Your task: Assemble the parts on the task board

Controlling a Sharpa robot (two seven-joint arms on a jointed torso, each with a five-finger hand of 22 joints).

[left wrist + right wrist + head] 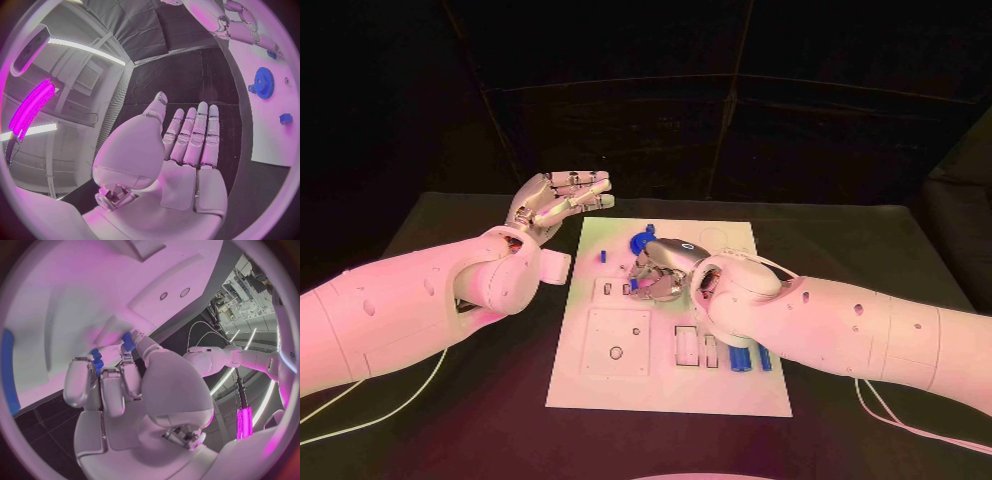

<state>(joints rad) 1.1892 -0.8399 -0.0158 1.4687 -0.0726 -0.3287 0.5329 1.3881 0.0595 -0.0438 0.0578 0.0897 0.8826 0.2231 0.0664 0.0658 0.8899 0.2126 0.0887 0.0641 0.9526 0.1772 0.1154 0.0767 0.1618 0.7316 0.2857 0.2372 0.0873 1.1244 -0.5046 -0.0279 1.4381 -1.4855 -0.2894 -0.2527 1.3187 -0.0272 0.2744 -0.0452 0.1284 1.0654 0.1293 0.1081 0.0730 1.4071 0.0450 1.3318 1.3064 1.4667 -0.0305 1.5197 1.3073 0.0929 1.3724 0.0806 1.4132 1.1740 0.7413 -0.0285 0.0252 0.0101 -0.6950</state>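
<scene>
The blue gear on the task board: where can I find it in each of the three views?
Head view: the blue gear lies near the far end of the task board, just beyond the right hand.
Left wrist view: it lies on the board beyond the open left hand, at.
Right wrist view: I cannot make it out.
Shared landmark: the white task board itself.

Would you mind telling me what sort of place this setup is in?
Most likely a robotics lab or test cell: a white task board with small blue parts such as a gear lies on a black table, dark curtains hang behind it, and strip lights show in the wrist views.
</scene>
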